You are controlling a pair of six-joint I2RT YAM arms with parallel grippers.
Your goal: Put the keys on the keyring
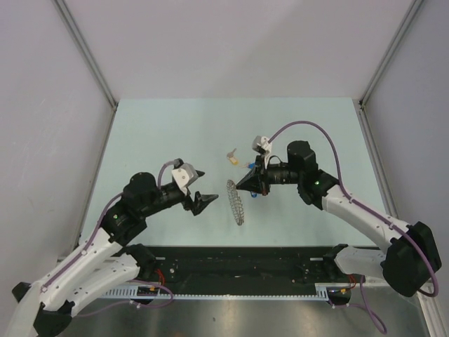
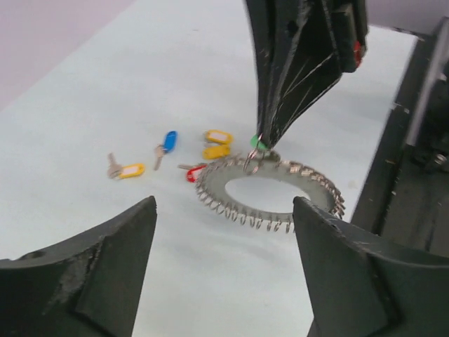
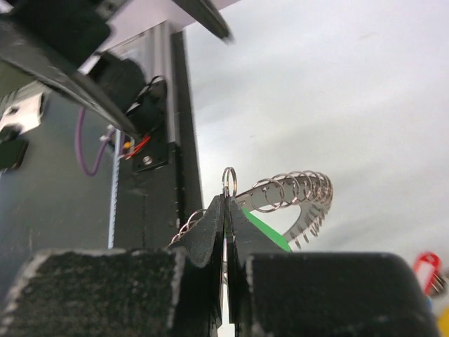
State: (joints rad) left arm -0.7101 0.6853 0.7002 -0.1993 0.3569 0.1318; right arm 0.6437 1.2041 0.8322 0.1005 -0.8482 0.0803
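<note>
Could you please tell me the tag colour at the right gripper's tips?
Green tag, clearest in the right wrist view.

No words, numbers or signs can be read anywhere here. The keys (image 2: pixel 217 137) have small coloured tags, and some tags have a white slip on them. The slips on the two yellow tags, at about 10 o'clock from the keyring (image 2: pixel 242 210), look blank. The slip on the tag further out, at about 9 o'clock, is too small to tell.
</note>
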